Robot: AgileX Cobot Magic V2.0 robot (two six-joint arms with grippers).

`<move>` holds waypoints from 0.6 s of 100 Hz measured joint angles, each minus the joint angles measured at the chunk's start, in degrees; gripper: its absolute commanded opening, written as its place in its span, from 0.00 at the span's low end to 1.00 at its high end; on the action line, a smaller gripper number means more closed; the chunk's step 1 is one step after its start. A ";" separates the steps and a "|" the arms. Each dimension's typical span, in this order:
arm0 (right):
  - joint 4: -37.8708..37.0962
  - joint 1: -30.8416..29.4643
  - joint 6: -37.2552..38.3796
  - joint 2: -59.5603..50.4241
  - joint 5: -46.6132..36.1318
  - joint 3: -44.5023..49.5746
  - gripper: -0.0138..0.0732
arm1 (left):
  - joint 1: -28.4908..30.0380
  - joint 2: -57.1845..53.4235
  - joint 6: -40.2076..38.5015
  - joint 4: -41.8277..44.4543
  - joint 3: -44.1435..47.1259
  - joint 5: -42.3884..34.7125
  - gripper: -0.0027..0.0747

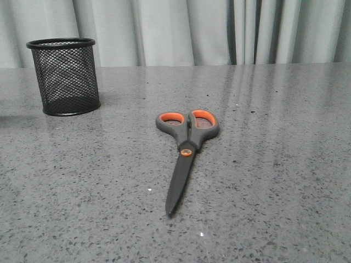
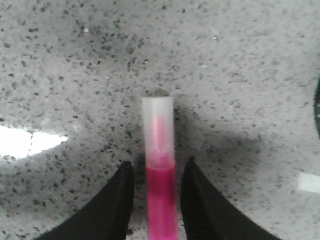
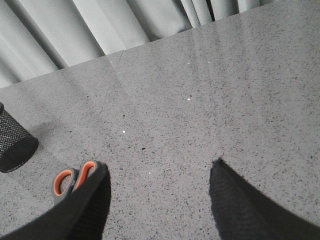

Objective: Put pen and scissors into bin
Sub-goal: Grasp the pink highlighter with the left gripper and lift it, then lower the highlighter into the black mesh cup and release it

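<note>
Scissors (image 1: 185,152): flat on the grey speckled table (image 1: 285,164), closed, dark grey, orange-lined finger loops toward the curtain (image 1: 181,30), blade tip toward the camera, orange pivot screw showing; taken here as landmark. Bin (image 1: 64,76): black wire-mesh cup, upright, well apart from the scissors, off to the left of the loops and farther back, close to the curtain side of the table; nothing visible through the mesh in the front view. Pen (image 2: 160,170): magenta-pink barrel with pale translucent cap, seen only in the left wrist view, lying between the two black fingers (image 2: 112,205) of the left gripper (image 2: 155,175), cap end projecting beyond the fingertips, over speckled tabletop with a dark shadow beneath; position relative to the scissors not determinable, the pen not appearing in the front view and only a dark bit of the left gripper showing at its left edge. Left gripper jaws: narrow, set close on either side of the barrel; actual contact with the pen not clear from the blurred view. Right gripper (image 3: 157,172): jaws spread wide, nothing between them, bare table in the gap; wrist tilted to look forward across the table toward the curtain. Scissors' orange loops (image 3: 74,179) partly hidden behind one right finger (image 3: 92,200) in the right wrist view, bin (image 3: 14,140) at the edge of that view beyond the loops. Right arm outside the front view.
</note>
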 measured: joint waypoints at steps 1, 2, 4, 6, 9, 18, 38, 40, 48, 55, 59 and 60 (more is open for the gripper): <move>0.00 0.00 0.00 0.00 0.00 0.00 0.61 | 0.00 0.19 0.00 0.19 0.00 0.00 0.29; 0.00 0.00 0.00 0.00 0.04 0.00 0.61 | 0.00 0.35 0.00 0.33 0.00 0.00 0.29; 0.00 0.00 0.00 0.00 0.04 0.00 0.61 | 0.00 0.47 0.00 0.35 -0.12 0.00 0.29; 0.00 0.00 0.00 0.00 0.04 0.00 0.61 | 0.00 0.48 0.00 0.47 -0.13 -0.12 0.29; 0.00 0.00 0.00 0.00 0.04 0.00 0.61 | 0.00 0.78 0.00 0.60 -0.21 -0.23 0.29; 0.00 0.00 0.00 0.00 0.13 0.00 0.61 | 0.00 1.24 0.00 0.94 -0.71 -0.21 0.29; 0.00 0.00 0.00 0.00 0.49 0.00 0.53 | 0.00 1.92 0.00 1.11 -1.19 -0.54 0.01; 0.00 0.00 0.00 0.00 0.49 0.00 0.52 | 0.00 1.92 0.00 1.11 -1.19 -0.72 0.01; 0.00 0.00 0.00 0.00 0.62 0.00 0.48 | 0.00 1.66 0.52 0.37 -1.05 -2.54 0.01; 0.00 0.00 0.00 0.00 0.85 0.00 0.47 | 0.00 0.68 3.06 -1.52 -0.36 -6.49 0.01; 0.00 0.00 0.00 0.00 0.90 0.00 0.47 | 0.00 -0.58 5.42 -3.80 -0.14 -9.66 0.01; 0.00 0.00 0.00 0.00 0.90 0.00 0.47 | 0.00 -1.13 6.32 -4.78 -0.20 -10.23 0.01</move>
